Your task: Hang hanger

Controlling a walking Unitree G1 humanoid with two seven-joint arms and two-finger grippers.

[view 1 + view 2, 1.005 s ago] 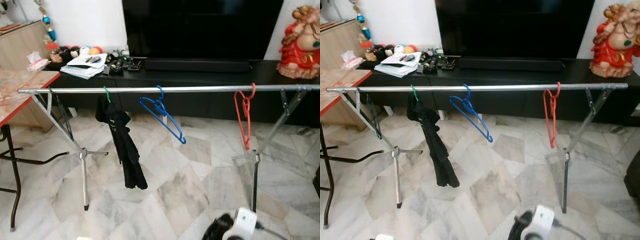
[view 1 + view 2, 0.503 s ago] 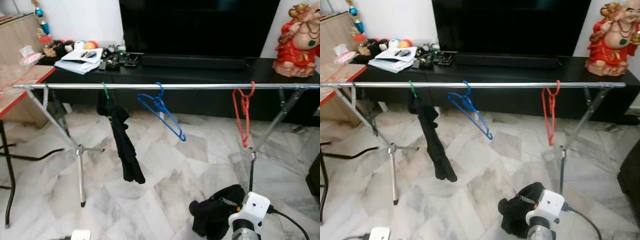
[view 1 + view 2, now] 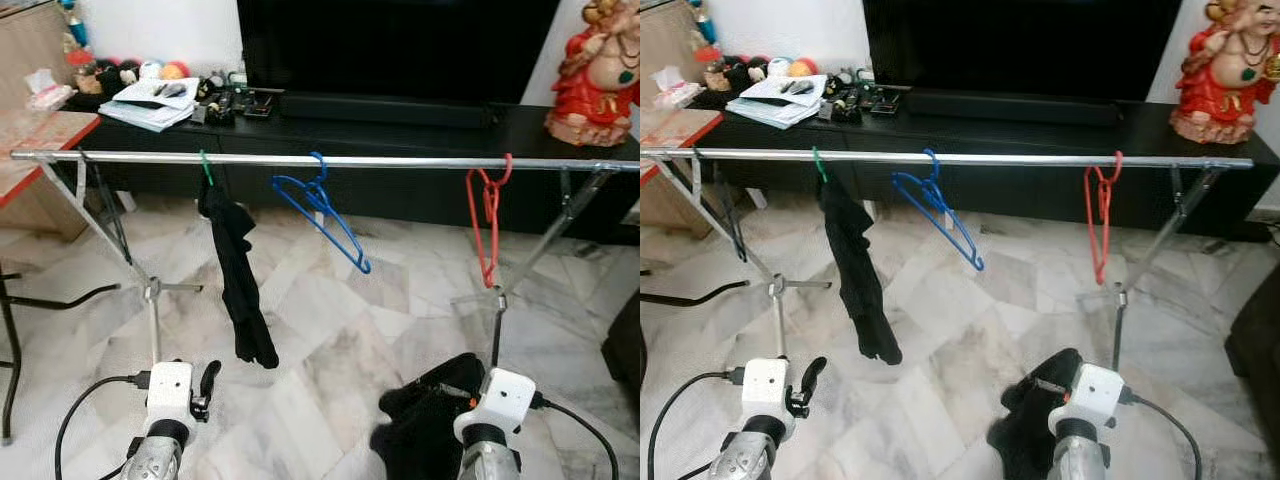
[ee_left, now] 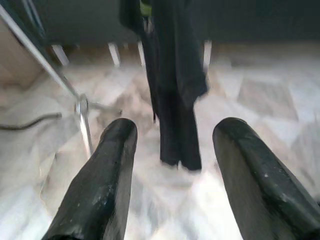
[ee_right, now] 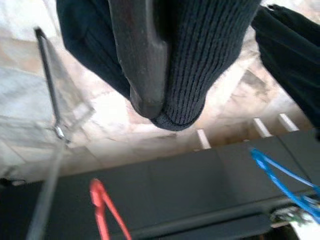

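So, the left gripper (image 3: 208, 380) is up in the air, well above the marble floor (image 3: 330, 330), with its fingers (image 4: 102, 190) apart and nothing between them. Straight ahead of those fingers, a bit further out, a black garment (image 4: 172, 85) dangles from a green hanger (image 3: 206, 168) on the metal rail (image 3: 400, 162), and one splayed leg of the rail stand (image 4: 82, 117) sits just off to the side of it.

The right gripper (image 5: 150, 95) is up well above the floor too, with its fingers clamped on a dark knitted cloth (image 5: 200, 55). The fabric is bunched all around one finger and I can't make out a hanger inside the bundle. From the head camera that bundle (image 3: 430, 420) sits right in front of the right wrist, below the rail.

Up past the right fingers, an empty blue hanger (image 3: 325, 215) hangs on the rail tilted at a slant, roughly mid-rail. An empty red hanger (image 3: 488, 225) hangs nearly edge-on toward the right end, near the stand's right legs. The green one with the garment is the leftmost of the three.

Behind the rail there's a long black TV cabinet (image 3: 400, 125) with a dark TV (image 3: 400, 45), some papers (image 3: 150, 100) and small clutter on the left, and a red figurine (image 3: 595, 75) at the right end. A bench (image 3: 35, 140) with a reddish edge pokes in well to the left of the left fingers.
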